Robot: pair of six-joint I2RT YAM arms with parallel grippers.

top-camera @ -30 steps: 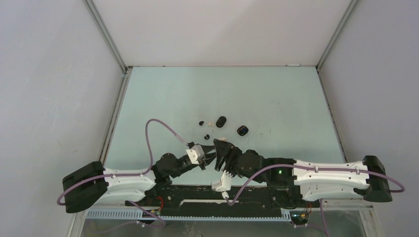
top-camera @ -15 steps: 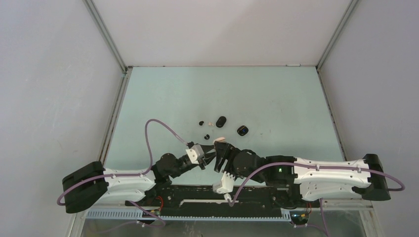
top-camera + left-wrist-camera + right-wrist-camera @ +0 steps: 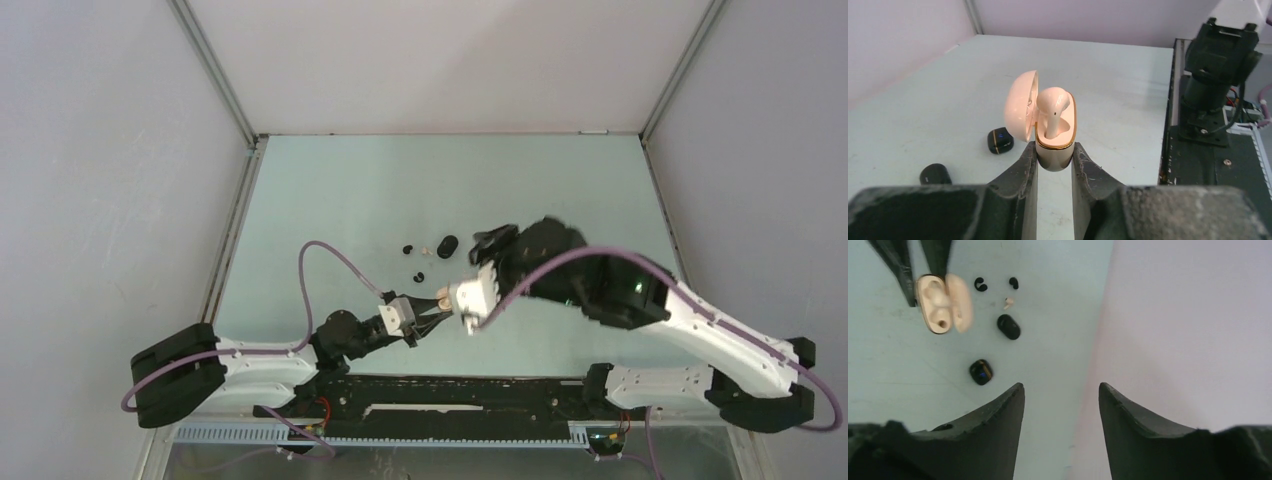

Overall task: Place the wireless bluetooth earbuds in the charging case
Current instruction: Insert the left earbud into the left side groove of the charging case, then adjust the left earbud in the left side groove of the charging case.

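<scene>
My left gripper [image 3: 1054,150] is shut on the base of a cream charging case [image 3: 1053,155] with a gold rim, its lid open to the left. A whitish earbud [image 3: 1053,107] stands in it, its head above the rim. The case also shows in the top view [image 3: 443,297] and in the right wrist view [image 3: 940,305]. My right gripper [image 3: 1060,385] is open and empty, high above the table and far of the case [image 3: 492,242]. Loose on the table lie two black earbuds [image 3: 980,284] [image 3: 1013,283] and one whitish earbud [image 3: 1008,302].
A shut black case [image 3: 1008,326] lies next to the loose buds, also seen from above [image 3: 447,245]. A second black case with a blue light [image 3: 981,372] lies nearer the arms. Grey walls close in the table's left, far and right sides.
My right gripper has left the case, risen and swung back toward the far right. My left gripper still holds the open case, now with the whitish earbud in it.
</scene>
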